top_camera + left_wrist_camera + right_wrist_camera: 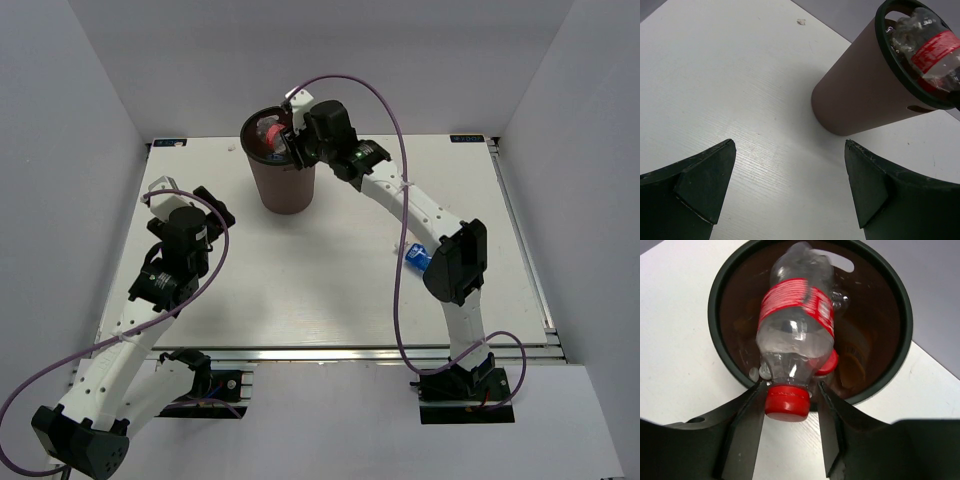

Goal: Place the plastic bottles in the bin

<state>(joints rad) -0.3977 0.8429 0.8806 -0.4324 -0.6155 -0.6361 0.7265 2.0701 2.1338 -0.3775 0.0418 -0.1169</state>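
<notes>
White tabletop (340,290) enclosed by pale grey walls, as seen from my remote station. At its far middle stands the round dark brown plastic bin (285,190), upright, tapering downward, with a handle slot in its rim. My right gripper (790,386) sits at the bin's mouth. Its fingers (742,430) are set narrowly about the neck end of a clear plastic bottle with a red label and a red cap (795,335), the tips opening around its neck and the cap between them. The bottle's body reaches over the bin's opening, base toward the far rim, and in the left wrist view it rises partly above the rim. Beneath it in the bin I make out a second red cap (829,362) and an orange shape (855,371), too dim to identify further. My left gripper (789,145) hangs over bare table toward the left side, well apart from the bin, its fingers spread wide with nothing between them. A blue-labelled item (415,256) lies on the table just beside the right arm, partly hidden by it.
</notes>
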